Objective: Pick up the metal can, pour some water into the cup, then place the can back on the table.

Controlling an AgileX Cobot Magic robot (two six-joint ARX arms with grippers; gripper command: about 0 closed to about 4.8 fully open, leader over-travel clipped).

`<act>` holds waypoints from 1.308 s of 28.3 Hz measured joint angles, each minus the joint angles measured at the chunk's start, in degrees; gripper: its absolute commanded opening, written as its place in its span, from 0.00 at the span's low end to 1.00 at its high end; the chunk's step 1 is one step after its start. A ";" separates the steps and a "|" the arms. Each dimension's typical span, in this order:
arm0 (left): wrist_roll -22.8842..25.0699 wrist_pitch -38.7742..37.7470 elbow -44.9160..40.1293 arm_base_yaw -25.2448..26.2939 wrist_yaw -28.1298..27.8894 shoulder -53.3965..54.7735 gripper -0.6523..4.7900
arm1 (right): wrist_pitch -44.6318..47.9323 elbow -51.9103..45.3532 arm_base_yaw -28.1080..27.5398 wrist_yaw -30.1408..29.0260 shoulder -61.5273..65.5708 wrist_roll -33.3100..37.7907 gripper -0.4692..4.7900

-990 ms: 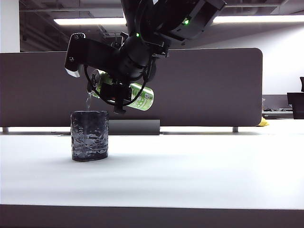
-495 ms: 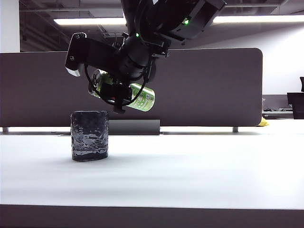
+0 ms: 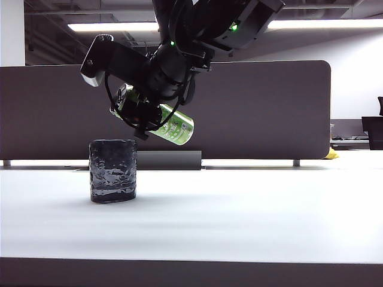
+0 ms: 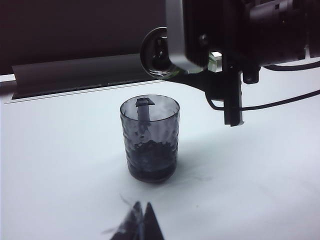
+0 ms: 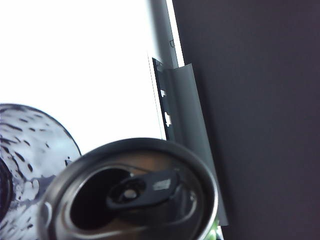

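**Ana:** Starting at the right gripper [image 3: 142, 113]: it is clamped around the middle of the metal can [image 3: 160, 118], holding it in the air above the cup [image 3: 112, 170] and a little toward the right edge of the tabletop.

**Ben:** And the other arm?

**Ana:** The left gripper [image 4: 136, 226] hangs low over the table [image 3: 239, 221], nearer the front edge than the cup, carrying nothing. Only dark finger tips show in its wrist view, and they are together.

**Ben:** How does the can lie?

**Ana:** Its long axis is tilted, closer to level than upright. The silver top [image 5: 131, 192] sits higher and points toward the left edge, over the cup's side; the base sits lower, toward the right. No stream shows at the mouth.

**Ben:** What could go wrong?

**Ana:** I'd judge three things. The opening is not squarely over the cup's rim, so a leftover drip could land on the tabletop. The can is smooth and possibly wet, so it could slide in the jaws as the wrist rolls it upright. And if it comes down tilted, or too close to the cup, it may topple or knock the cup.
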 measured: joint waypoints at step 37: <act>0.02 0.00 0.00 0.00 0.00 0.00 0.11 | 3.30 -0.02 -6.64 -5.57 -2.19 50.47 0.53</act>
